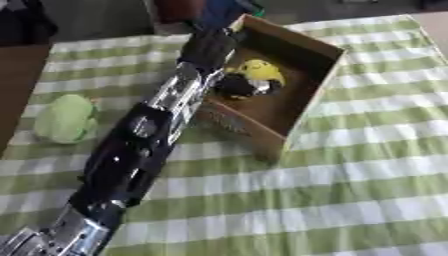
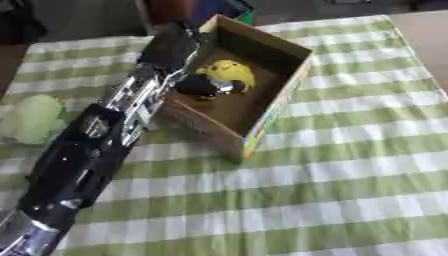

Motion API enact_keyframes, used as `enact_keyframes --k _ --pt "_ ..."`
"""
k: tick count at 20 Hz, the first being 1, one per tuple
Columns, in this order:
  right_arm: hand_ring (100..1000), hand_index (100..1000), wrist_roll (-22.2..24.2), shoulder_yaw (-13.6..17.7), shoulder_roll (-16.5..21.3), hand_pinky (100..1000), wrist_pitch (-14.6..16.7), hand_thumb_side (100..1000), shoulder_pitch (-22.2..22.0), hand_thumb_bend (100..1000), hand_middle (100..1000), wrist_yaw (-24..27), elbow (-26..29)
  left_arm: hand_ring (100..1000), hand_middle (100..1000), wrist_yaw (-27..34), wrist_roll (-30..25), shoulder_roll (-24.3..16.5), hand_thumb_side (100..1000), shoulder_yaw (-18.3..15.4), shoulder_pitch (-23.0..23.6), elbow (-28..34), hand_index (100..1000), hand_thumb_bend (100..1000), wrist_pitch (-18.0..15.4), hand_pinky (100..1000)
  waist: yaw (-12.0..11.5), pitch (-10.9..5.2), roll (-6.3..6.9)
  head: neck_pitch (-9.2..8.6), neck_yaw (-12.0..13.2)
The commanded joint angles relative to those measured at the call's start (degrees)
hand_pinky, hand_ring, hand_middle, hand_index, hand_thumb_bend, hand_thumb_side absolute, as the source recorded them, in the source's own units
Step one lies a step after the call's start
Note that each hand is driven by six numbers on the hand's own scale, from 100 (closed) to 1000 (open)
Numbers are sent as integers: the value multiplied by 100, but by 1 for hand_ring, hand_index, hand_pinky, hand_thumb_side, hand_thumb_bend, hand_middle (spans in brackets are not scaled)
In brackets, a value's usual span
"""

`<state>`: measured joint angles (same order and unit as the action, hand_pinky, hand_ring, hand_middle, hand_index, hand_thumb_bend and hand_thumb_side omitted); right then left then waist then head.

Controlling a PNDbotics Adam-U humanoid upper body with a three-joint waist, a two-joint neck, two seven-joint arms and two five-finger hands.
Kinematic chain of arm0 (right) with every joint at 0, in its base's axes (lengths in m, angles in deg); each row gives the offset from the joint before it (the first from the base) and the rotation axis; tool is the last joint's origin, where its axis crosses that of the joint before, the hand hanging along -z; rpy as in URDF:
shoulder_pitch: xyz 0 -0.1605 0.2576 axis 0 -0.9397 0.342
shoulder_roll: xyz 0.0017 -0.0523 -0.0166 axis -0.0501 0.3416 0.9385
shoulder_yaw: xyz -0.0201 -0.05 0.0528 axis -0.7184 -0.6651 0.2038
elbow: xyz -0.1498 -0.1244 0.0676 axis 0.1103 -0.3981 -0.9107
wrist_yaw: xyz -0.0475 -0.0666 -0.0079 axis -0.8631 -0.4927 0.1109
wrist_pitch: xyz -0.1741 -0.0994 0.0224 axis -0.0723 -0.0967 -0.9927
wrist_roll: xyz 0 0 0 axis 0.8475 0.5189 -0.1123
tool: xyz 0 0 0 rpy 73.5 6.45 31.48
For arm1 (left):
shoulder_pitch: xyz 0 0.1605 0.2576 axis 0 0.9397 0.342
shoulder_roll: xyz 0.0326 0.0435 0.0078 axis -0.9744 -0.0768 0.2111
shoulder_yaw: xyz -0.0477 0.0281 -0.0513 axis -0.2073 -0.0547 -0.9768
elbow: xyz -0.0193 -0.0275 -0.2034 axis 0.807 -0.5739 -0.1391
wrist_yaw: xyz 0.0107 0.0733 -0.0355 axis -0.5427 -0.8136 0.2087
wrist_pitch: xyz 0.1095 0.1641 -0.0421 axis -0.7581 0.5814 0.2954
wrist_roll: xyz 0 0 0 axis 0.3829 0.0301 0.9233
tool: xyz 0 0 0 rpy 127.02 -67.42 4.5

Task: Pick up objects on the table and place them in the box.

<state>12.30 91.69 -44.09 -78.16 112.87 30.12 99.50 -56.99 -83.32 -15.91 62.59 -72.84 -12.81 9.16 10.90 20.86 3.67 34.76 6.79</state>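
1. Left eye view: my left hand (image 1: 238, 85) reaches into the open brown cardboard box (image 1: 319, 82) on the green-and-white checked tablecloth (image 1: 350, 200). My black-and-silver forearm (image 1: 144, 135) hides the box's left corner. My fingers are curled against a rounded yellow object (image 1: 261, 71) inside; I cannot tell what it is. A pale green soft lump (image 1: 66, 119) lies on the cloth, left of my arm.
2. Right eye view: the same hand (image 2: 199, 85) touches the yellow object (image 2: 229, 71). The green lump (image 2: 33, 120) is blurred near the left edge. My right hand shows nowhere.
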Motion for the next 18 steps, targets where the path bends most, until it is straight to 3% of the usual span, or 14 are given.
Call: enact_keyframes --k 1,4,8,13,16,18 --pt "739 845 -54 45 208 747 19 962 63 100 545 1 111 694 588 1042 328 -315 975 -164 15 913 859 640 93 548 -51 -182 -54 114 -112" --pt "740 848 -161 63 267 745 47 966 43 100 554 43 111 680 570 2144 566 -613 934 -335 242 1801 843 596 177 540 -166 -230 -70 194 -219" --pt "742 851 -315 66 320 747 51 977 30 100 563 109 111 674 563 3076 670 -978 909 -567 570 2681 835 583 337 536 -290 -273 -95 243 -315" --pt "747 860 -407 68 365 749 43 989 23 100 575 119 111 671 567 3411 632 -1357 911 -833 1019 3276 829 538 557 533 -424 -314 -136 287 -368" --pt "752 869 -437 77 390 751 43 1000 14 100 583 102 111 685 598 3364 529 -1579 922 -971 1354 3438 836 452 683 537 -494 -322 -159 294 -427" --pt "751 868 -453 84 392 752 40 1000 8 100 581 89 111 693 611 3259 470 -1679 928 -1050 1548 3470 839 440 754 538 -527 -317 -174 283 -450"
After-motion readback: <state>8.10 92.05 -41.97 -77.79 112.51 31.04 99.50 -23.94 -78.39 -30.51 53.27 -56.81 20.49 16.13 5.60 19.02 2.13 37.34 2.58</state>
